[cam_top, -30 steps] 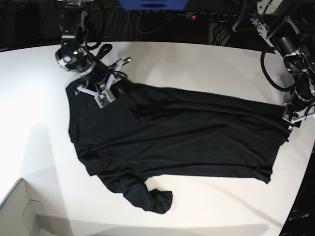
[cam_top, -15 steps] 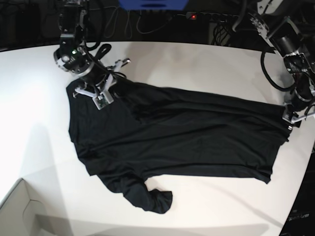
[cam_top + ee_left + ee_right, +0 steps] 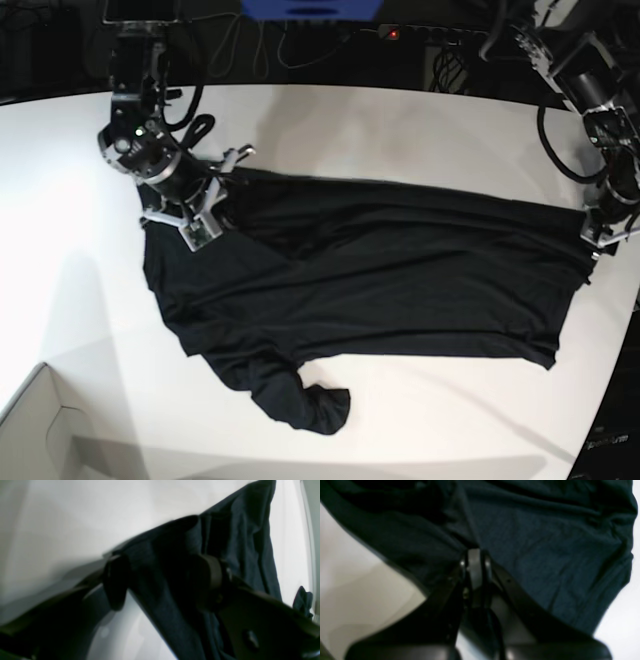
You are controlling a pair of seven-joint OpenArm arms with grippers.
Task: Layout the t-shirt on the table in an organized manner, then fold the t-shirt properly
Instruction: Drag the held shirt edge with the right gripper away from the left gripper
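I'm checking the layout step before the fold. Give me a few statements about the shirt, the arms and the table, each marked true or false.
1. The t-shirt is neatly folded. False: it lies spread out and wrinkled, one sleeve bunched near the front.
2. The right gripper is shut on the t-shirt. True.
3. The left gripper hangs clear of the cloth. False: cloth runs between its jaws.
4. The t-shirt is plain black. True.
5. The table is dark wood. False: it is white.

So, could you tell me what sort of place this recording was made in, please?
Probably a robotics lab or test bench: two robot arms work a black t-shirt on a bare white table, with cables and a power strip behind.
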